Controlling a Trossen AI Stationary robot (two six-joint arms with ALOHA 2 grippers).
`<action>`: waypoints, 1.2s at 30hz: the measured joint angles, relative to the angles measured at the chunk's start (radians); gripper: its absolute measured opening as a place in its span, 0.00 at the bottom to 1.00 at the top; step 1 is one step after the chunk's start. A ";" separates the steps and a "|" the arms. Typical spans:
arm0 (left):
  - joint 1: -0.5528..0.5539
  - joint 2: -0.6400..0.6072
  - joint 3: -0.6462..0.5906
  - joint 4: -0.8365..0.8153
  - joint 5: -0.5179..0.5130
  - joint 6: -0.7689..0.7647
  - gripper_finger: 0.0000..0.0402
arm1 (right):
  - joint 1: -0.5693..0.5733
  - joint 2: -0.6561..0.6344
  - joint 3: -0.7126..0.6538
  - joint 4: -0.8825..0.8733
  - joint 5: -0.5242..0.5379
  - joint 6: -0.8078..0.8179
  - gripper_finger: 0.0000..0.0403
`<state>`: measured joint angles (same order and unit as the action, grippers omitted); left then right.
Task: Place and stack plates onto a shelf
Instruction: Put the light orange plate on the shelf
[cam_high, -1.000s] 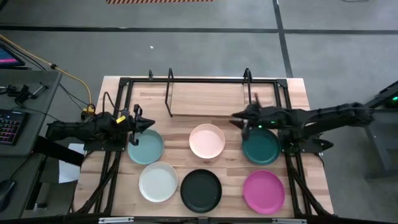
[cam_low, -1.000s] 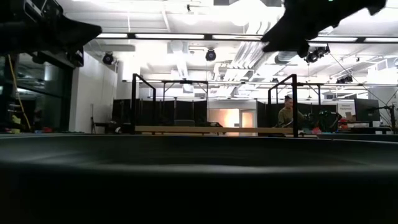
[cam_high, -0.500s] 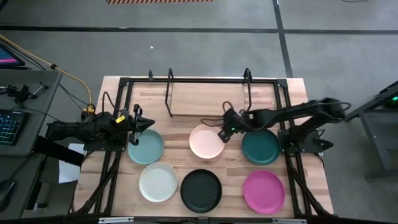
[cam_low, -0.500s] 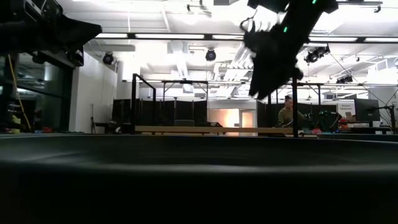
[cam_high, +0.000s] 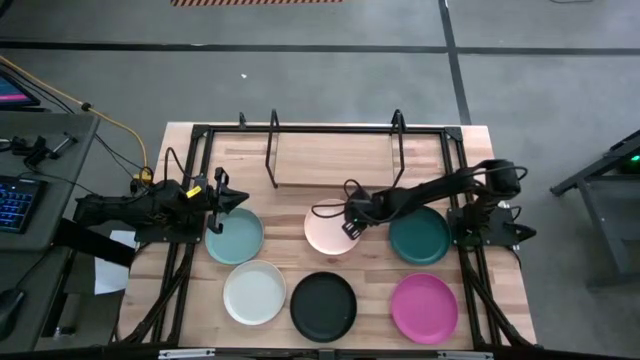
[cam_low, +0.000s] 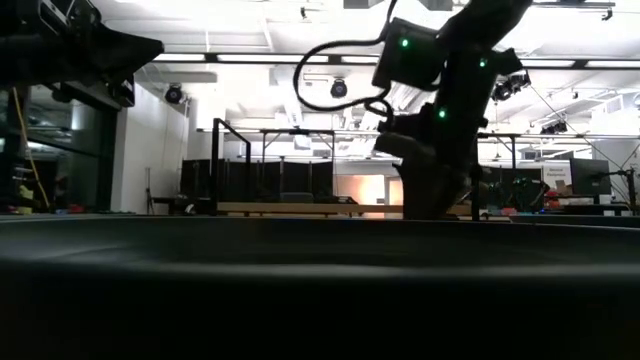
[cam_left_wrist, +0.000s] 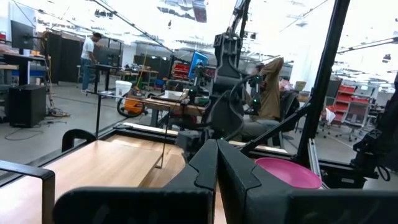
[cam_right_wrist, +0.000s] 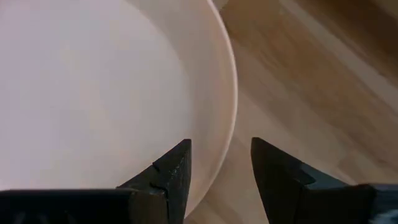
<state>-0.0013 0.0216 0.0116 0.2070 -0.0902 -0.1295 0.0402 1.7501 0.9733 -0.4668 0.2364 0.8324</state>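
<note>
Right wrist view gave me the clearest read: the right gripper (cam_right_wrist: 219, 168) stood open with a moderate gap, one finger (cam_right_wrist: 171, 171) over the inside of the pink plate (cam_right_wrist: 93, 93) and the other over the bare table (cam_right_wrist: 298, 81) just outside it, so the plate's rim ran between the jaws. I could not tell whether either finger touched the rim.

From the high view I saw the right arm reaching across from the right side, its gripper (cam_high: 350, 222) at the right edge of the pink plate (cam_high: 325, 232), which lay flat in the middle of the back row. The dark teal plate (cam_high: 420, 238) lay just beside it to the right, partly under the arm, and the light teal plate (cam_high: 235, 238) to the left. In the front row lay the white plate (cam_high: 254, 292), black plate (cam_high: 323, 305) and magenta plate (cam_high: 424, 305), all apart from one another. The shelf (cam_high: 335, 160) stood behind the plates, with nothing on its board.

The left gripper (cam_high: 228, 202) hung at the back edge of the light teal plate, and the left wrist view showed its fingers (cam_left_wrist: 214, 165) closed together on nothing.

I could read no writing or labels anywhere.
</note>
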 joint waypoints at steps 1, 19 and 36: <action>0.000 0.000 0.000 0.000 0.000 0.000 0.00 | 0.000 0.009 0.000 0.006 -0.001 -0.001 0.37; 0.000 0.000 0.000 0.001 -0.125 0.002 0.00 | -0.016 -0.174 0.032 -0.014 0.142 -0.138 0.01; 0.000 0.000 0.000 0.001 -0.134 0.002 0.00 | -0.282 -0.315 0.033 0.008 0.478 -0.186 0.00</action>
<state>-0.0011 0.0212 0.0116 0.2081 -0.2241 -0.1280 -0.2420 1.4350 1.0067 -0.4591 0.7149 0.6460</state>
